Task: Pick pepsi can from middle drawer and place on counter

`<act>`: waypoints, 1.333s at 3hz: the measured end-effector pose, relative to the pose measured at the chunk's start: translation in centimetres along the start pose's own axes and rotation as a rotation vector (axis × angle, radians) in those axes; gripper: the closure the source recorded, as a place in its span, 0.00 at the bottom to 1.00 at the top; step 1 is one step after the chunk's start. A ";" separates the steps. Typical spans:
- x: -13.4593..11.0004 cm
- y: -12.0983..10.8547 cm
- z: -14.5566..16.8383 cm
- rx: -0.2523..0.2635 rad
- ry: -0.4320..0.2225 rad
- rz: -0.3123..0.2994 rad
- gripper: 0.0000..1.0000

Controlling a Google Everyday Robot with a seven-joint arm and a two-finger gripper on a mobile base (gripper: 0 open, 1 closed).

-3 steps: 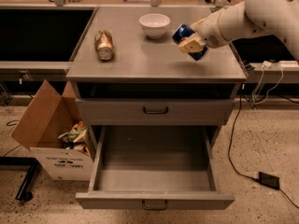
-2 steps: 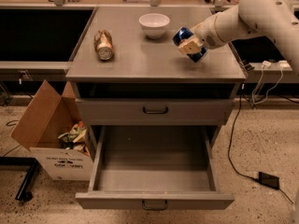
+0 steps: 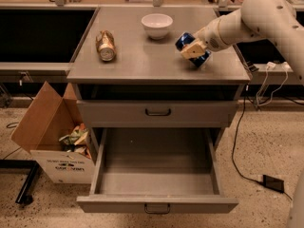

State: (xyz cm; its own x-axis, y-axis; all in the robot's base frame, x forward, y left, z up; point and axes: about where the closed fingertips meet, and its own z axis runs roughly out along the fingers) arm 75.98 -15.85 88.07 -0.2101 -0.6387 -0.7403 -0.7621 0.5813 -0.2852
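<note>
Right now the gripper [image 3: 192,50] is letting go of one pepsi can [image 3: 182,40] — tilted, low over the right side of the counter [image 3: 142,58]; whether it touches the top can't be told. One white bowl [image 3: 156,25] is near it, one gold-tan can [image 3: 105,45] lies farther left. Below — one shut drawer [image 3: 157,112], then the middle drawer [image 3: 156,204] pulled out.

The gripper [image 3: 193,50], letting go of the pepsi can [image 3: 183,40] at the right side of the counter [image 3: 142,63], covers the can's middle. The logo is hidden, and whether the can's lower end touches the counter cannot be told. The arm [image 3: 266,13] runs off the right edge, and the cardboard box [image 3: 42,122] holds a jumble too small to name.
</note>
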 end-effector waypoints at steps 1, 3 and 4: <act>0.0 0.0 0.1 0.000 -0.002 0.003 0.11; -0.3 -0.3 -0.4 0.015 -0.038 0.011 0.00; -1.3 -0.6 -2.0 0.056 -0.083 -0.017 0.00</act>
State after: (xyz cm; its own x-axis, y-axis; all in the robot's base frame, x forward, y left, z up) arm 75.51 -16.38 90.48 -0.1441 -0.6064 -0.7820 -0.7295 0.5990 -0.3301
